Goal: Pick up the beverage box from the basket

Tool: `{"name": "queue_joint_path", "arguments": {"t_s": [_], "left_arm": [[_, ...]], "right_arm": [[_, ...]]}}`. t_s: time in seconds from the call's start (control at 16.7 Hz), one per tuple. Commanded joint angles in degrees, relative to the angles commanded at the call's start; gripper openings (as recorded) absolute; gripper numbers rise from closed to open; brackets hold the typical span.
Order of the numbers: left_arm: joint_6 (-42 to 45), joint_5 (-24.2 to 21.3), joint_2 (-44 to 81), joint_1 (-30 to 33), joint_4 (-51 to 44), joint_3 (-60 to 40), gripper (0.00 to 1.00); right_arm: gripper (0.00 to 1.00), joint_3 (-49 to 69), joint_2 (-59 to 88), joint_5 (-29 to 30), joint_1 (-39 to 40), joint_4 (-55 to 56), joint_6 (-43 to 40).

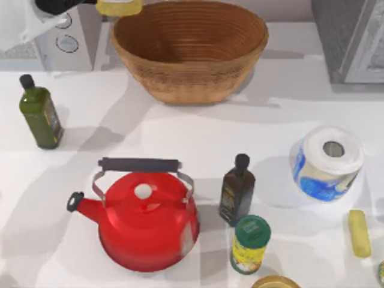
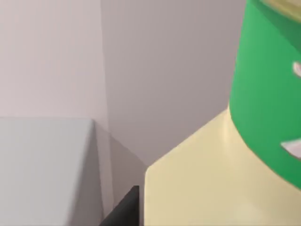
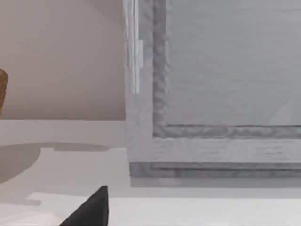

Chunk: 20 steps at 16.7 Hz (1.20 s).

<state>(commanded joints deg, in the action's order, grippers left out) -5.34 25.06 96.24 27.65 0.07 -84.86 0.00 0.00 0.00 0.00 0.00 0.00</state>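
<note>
The beverage box is a cream-yellow carton hanging at the top view's upper edge, just left of the basket and above its rim level. My left gripper is shut on the beverage box from the left. In the left wrist view the carton's shoulder and green cap are very close, with a black finger against its side. The round brown wicker basket at the back centre has nothing inside. My right gripper is out of the top view, facing a grey cabinet.
A red kettle stands front centre, a green oil bottle at the left, a dark bottle and a green-lidded yellow can right of the kettle. A paper roll and a yellow bar lie at the right. A grey appliance stands back left.
</note>
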Motion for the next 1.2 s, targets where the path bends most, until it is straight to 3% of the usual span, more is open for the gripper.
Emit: {"name": "queue_joint_path", "arguments": {"t_s": [0.78,1.02,1.2], "left_arm": [[4.05,-19.34,-78.19,-21.51,-0.06,67.73,0.00],[5.01,-23.58,-92.07,-26.09,-0.06,80.94,0.00],[5.33,-25.01,-96.09,-27.59,-0.07,84.72,0.00]], "right_arm": [[1.00,0.00,0.00,0.00,0.00,0.00,0.00],[1.00,0.00,0.00,0.00,0.00,0.00,0.00],[1.00,0.00,0.00,0.00,0.00,0.00,0.00]]}}
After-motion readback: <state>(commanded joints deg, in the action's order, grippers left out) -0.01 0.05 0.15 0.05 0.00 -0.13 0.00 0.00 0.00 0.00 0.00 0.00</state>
